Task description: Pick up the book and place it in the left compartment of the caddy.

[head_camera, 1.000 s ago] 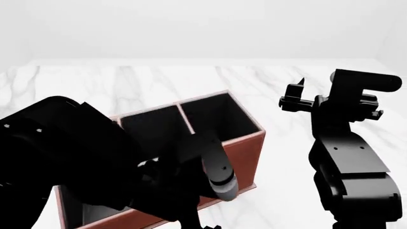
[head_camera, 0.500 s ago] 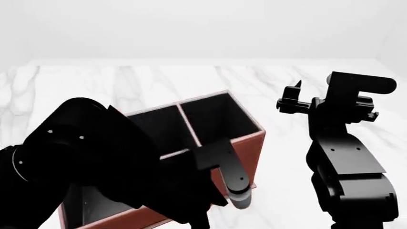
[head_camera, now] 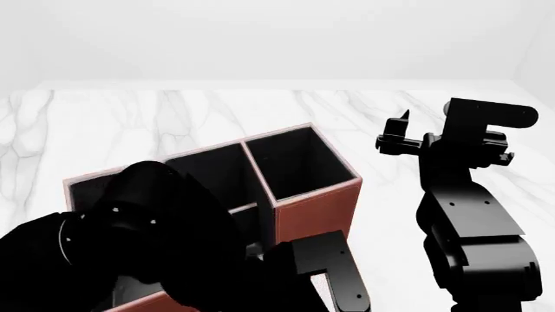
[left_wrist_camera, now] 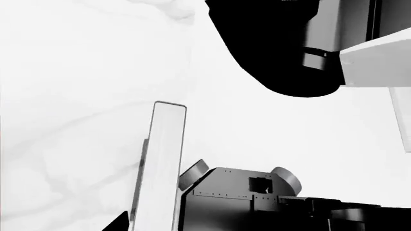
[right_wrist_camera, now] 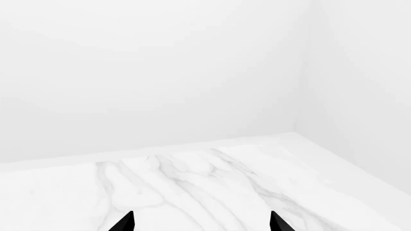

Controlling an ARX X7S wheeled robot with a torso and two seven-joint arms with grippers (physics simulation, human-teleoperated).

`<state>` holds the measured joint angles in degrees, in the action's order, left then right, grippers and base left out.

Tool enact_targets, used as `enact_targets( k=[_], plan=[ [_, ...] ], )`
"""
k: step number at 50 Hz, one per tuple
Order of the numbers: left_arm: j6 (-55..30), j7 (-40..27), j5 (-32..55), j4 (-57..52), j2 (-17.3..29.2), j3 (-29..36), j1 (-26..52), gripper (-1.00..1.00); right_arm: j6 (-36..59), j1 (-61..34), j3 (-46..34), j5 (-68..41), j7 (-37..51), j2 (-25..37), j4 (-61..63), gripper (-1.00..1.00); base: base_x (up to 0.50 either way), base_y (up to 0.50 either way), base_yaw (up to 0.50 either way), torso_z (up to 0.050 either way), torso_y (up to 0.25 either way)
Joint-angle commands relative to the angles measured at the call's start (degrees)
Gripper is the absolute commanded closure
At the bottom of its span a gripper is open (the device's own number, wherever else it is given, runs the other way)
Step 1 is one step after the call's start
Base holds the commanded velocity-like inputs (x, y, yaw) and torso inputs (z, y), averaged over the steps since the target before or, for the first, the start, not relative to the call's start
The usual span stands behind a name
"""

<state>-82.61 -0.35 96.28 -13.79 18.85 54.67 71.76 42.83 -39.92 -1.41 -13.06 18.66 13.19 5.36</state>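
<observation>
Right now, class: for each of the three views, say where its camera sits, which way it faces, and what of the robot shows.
Head view: high, looking down over the caddy on the marble table; both arms show.
Left wrist view: on the left arm, facing white surface; its fingertip, a black mechanism and a pale upright slab show.
Right wrist view: facing table and wall; the right gripper fingertips show.
Shared: head and right wrist see the table.

Left arm (head_camera: 165, 253) covers caddy (head_camera: 316, 205) front-left and most of left compartment (head_camera: 87, 188); only far corner shows. Left gripper hidden in head view, only one fingertip shows in wrist view; jaw state not readable. Book not identifiable in any view. Pale upright slab (left_wrist_camera: 160, 163) in left wrist view cut by lower edge, identity unclear. Right gripper (right_wrist_camera: 200, 222): only two fingertip points (right_wrist_camera: 126, 222) show at frame edge, set apart.
</observation>
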Motion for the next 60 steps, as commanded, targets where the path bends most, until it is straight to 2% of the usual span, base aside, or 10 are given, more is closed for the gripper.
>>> enact_targets(
  k=[1,11,23,37,49,56,60],
  plan=[
    [0.9,-0.3,0.8,-1.0,-0.8,1.8,-0.5,-1.00,-0.2,0.0,-0.2,-0.2,0.2,0.1,-0.2,-1.00,0.00,0.00,0.00,0.000,0.000],
    [1.7,0.6,-0.2,-0.3,-0.5,2.6,-0.3,-1.00,-0.5,0.3,-0.2,-0.5,0.2,0.2,-0.5,-1.00,0.00,0.00,0.00,0.000,0.000],
    [1.7,-1.3,1.3,0.8,0.0,4.0,0.7,-1.00,-0.7,0.2,-0.6,-0.6,0.4,0.2,-0.9,-1.00,0.00,0.00,0.00,0.000,0.000],
    [2.0,-3.1,2.1,2.0,2.5,4.7,2.2,-1.00,-1.3,0.5,-0.9,-0.8,0.6,0.2,-1.2,-1.00,0.00,0.00,0.00,0.000,0.000],
    [3.2,1.7,-2.6,2.9,2.3,5.7,2.1,-1.00,-1.9,0.5,-1.1,-1.0,0.6,0.3,-1.9,-1.00,0.00,0.00,0.00,0.000,0.000],
    [5.4,8.7,-10.8,4.7,2.6,8.3,1.2,-1.00,-2.4,0.7,-1.3,-1.2,0.6,0.2,-2.5,-1.00,0.00,0.00,0.00,0.000,0.000],
    [6.0,10.2,-12.2,5.4,2.8,9.1,0.9,-1.00,-3.0,0.8,-1.3,-1.2,0.6,0.2,-3.1,-1.00,0.00,0.00,0.00,0.000,0.000]
  ],
)
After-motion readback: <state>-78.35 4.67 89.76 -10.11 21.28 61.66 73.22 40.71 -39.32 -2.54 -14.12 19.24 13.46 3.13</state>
